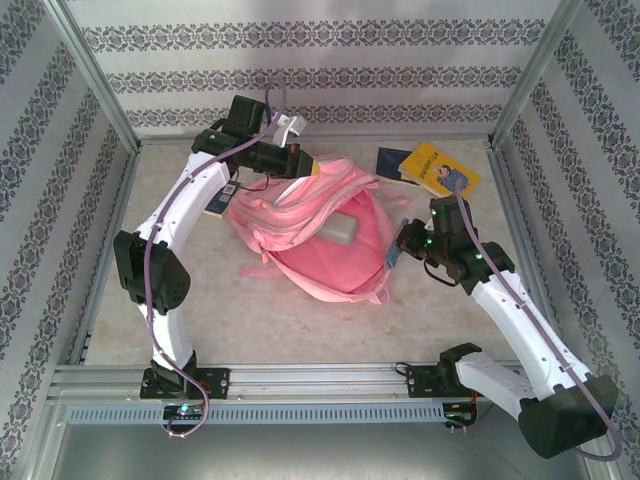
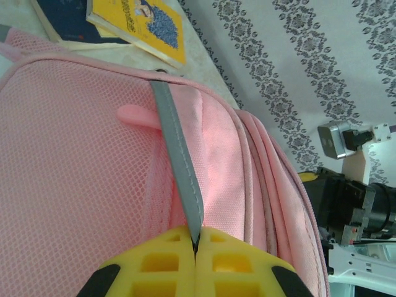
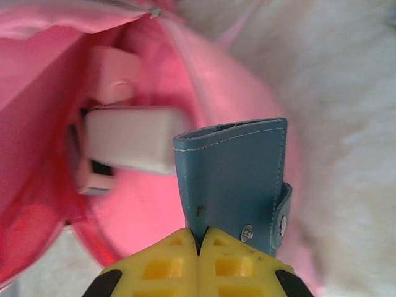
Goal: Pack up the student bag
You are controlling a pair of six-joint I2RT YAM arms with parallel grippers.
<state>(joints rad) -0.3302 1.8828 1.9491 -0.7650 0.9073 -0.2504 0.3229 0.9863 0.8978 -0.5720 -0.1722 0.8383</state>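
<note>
**Operator:** Where does the bag (image 1: 320,265) sit?

**Spotter:** In the middle of the table (image 1: 200,310), a little toward the far edge. It lies flat with its mouth gaping toward your right arm. A white box (image 1: 340,230) lies inside it.

**Operator:** And my grippers?

**Spotter:** Your left gripper (image 2: 195,247) is closed on the grey strap (image 2: 179,154) sewn down the bag's mesh panel, at the far-left part of the bag. Your right gripper (image 3: 199,238) is clamped on a blue pouch (image 3: 235,179), held upright over the near-right rim of the opening.

**Operator:** How will the bag behave?

**Spotter:** I'd judge it light, soft and floppy. The fabric looks likely to sag, fold and close on itself as soon as you let go. Take it by the webbing or the stitched rim, as you do now. The mesh would probably stretch and slip. Lifting the strap should hold the mouth wide.

**Operator:** And the pouch?

**Spotter:** It looks stiffer and smooth, like leather, so it may slide between the pads. Lower it in beside the white box before you release. A yellow book (image 1: 438,168) waits at the far-right corner.
</note>
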